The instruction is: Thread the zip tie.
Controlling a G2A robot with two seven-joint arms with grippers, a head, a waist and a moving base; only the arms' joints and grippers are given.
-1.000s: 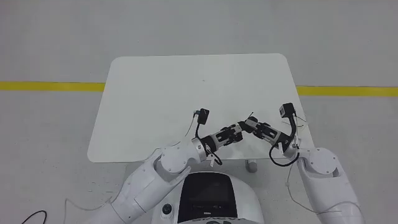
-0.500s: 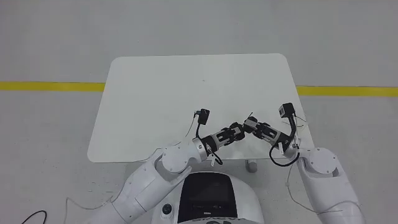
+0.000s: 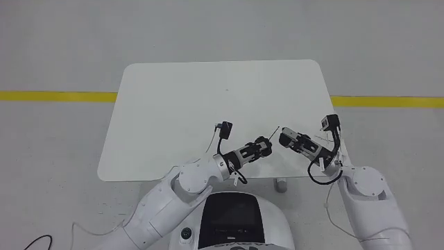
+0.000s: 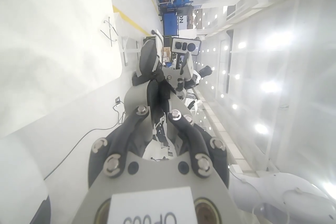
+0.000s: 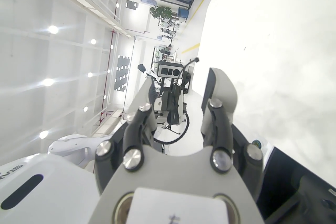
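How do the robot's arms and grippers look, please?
Left arm and right arm have white rounded shells, with black-and-white forearms and black looping cables at the wrists. Left gripper and right gripper have grey bodies, black links with silver bolts, and grey fingers with black pads.

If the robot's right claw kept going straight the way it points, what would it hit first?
Probably the zip tie sticking out of the left gripper, or that gripper itself, facing the right gripper across a small gap; depth is unclear.
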